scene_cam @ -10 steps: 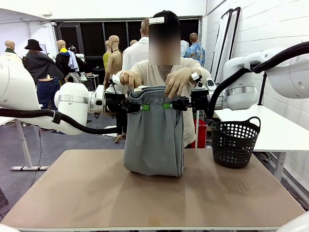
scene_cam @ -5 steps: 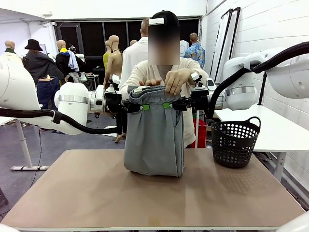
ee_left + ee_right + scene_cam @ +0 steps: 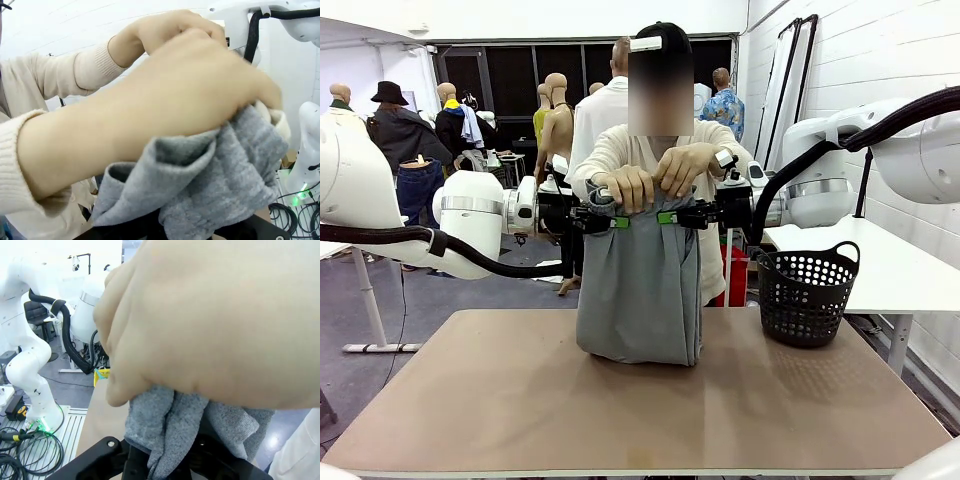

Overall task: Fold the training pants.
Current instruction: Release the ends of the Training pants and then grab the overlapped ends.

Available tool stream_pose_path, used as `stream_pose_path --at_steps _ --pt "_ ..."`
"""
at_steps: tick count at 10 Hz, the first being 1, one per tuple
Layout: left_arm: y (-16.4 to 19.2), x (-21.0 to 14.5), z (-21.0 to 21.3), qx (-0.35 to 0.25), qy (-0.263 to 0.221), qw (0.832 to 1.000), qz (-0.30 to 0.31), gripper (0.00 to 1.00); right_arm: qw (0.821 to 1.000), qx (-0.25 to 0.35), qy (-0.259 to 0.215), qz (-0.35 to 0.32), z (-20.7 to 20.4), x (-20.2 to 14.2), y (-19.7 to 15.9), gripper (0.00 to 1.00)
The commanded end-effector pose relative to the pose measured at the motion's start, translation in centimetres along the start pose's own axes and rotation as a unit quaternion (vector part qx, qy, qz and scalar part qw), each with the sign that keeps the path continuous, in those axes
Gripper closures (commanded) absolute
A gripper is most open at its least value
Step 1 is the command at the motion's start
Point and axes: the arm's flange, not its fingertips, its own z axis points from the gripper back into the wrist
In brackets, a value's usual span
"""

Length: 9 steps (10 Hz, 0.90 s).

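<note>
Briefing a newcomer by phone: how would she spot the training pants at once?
Start at the brown table and look above its middle. The training pants hang there, waistband held by the left gripper, the right gripper and the person's hands, hem on the tabletop. Plain light grey cloth, unlike the black perforated basket nearby.

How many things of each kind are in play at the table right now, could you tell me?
Grey pants: 1
Black basket: 1
Grippers: 2, the left gripper and the right gripper, both shut on the pants
Person's hands: 2, the lower hand and the upper hand
Total: 6
</note>
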Motion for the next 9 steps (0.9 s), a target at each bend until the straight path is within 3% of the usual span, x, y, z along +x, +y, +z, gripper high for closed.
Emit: stream_pose_path --at_steps 1,9 --pt "-0.41 0.04 0.02 0.008 -0.01 1.0 -0.008 1.0 1.0 0.004 -0.004 0.003 0.0 0.13 0.24 1.0" --pt "-0.41 0.04 0.02 0.008 -0.01 1.0 -0.008 1.0 1.0 0.004 -0.004 0.003 0.0 0.13 0.24 1.0"
